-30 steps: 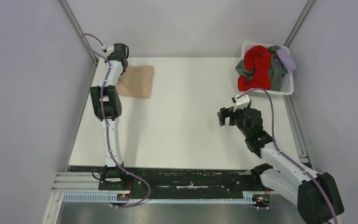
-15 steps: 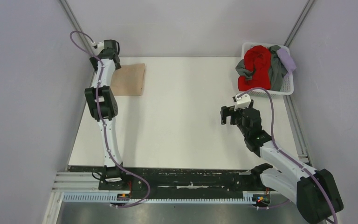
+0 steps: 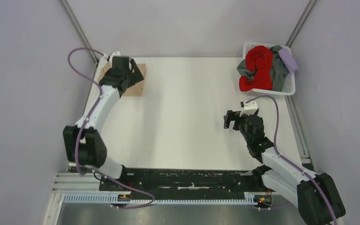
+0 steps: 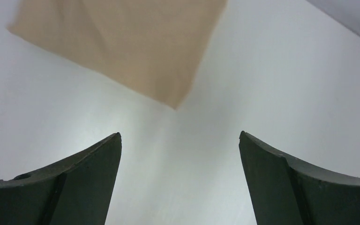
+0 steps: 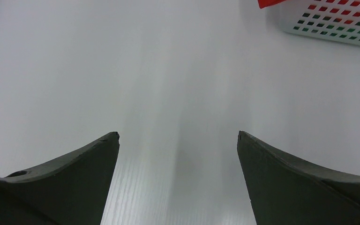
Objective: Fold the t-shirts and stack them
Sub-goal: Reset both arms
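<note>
Tan t-shirt (image 4: 117, 42), folded, lies far left, apparently to begin the stack; left gripper (image 4: 180, 140) and right gripper (image 5: 178, 138) gape empty.

The left arm (image 3: 98, 105) reaches far forward from a low elbow. Its left gripper (image 4: 179, 136) tips downward, fingers spread wide with nothing between them. The right arm (image 3: 281, 164) is bent closer in, and its right gripper (image 5: 178, 135) points leftward, equally wide apart and empty.

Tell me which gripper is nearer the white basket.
Right. The right gripper hangs over bare table on the basket's near side; the left gripper is far across, above the folded tan t-shirt.
</note>
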Controlling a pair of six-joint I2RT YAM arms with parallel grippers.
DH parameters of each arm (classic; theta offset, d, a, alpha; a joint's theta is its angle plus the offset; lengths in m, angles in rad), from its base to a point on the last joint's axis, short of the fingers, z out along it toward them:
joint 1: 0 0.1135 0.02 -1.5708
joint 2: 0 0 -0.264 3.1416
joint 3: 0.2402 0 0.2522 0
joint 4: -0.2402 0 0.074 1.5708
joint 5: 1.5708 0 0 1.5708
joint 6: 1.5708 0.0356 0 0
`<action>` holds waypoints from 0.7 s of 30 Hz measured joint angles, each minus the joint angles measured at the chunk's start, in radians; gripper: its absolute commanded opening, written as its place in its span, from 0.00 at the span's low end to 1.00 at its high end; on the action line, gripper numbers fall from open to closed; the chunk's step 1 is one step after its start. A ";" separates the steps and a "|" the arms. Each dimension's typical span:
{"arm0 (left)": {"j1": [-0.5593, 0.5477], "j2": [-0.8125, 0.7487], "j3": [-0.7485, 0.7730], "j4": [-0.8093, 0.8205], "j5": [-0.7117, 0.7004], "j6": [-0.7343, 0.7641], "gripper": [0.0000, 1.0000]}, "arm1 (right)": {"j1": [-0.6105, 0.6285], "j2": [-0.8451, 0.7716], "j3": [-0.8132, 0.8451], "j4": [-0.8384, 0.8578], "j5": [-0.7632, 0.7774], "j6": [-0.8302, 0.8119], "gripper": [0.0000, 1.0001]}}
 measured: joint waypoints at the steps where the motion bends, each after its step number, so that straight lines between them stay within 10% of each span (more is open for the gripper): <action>1: -0.031 -0.083 -0.109 0.043 0.031 -0.025 1.00 | 0.000 -0.009 -0.011 0.006 -0.005 0.003 0.98; 10: -0.249 -0.643 -0.916 0.433 0.184 -0.070 1.00 | 0.000 -0.095 -0.124 0.029 0.024 0.002 0.98; 21: -0.249 -0.782 -1.040 0.604 0.230 -0.070 1.00 | 0.000 -0.097 -0.184 0.057 0.126 0.044 0.99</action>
